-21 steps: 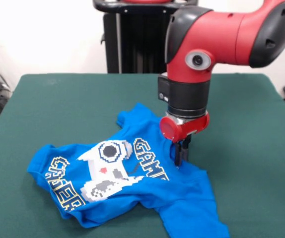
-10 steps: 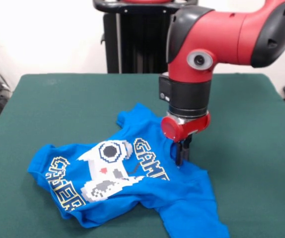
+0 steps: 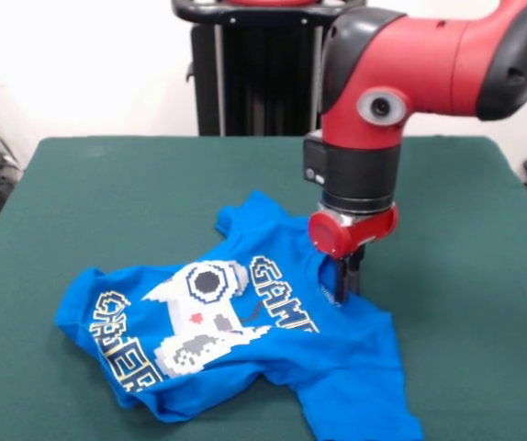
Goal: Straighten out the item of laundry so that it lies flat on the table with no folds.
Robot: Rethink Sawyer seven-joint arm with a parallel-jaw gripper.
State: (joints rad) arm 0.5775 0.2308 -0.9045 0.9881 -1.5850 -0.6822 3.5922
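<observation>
I'm seeing the gripper pressing its tips into the T-shirt at centre frame; whether its fingers are clamping cloth I cannot tell. The shirt is lying crumpled on the table, one sleeve reaching the bottom edge of the picture.

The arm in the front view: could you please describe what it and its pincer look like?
The arm is bulky, glossy red with black caps and a round grey-rimmed disc on its side. Below sits a black cylindrical wrist, then a red collar. The pincer is small, dark and narrow under that collar. No cables show on the arm.
</observation>
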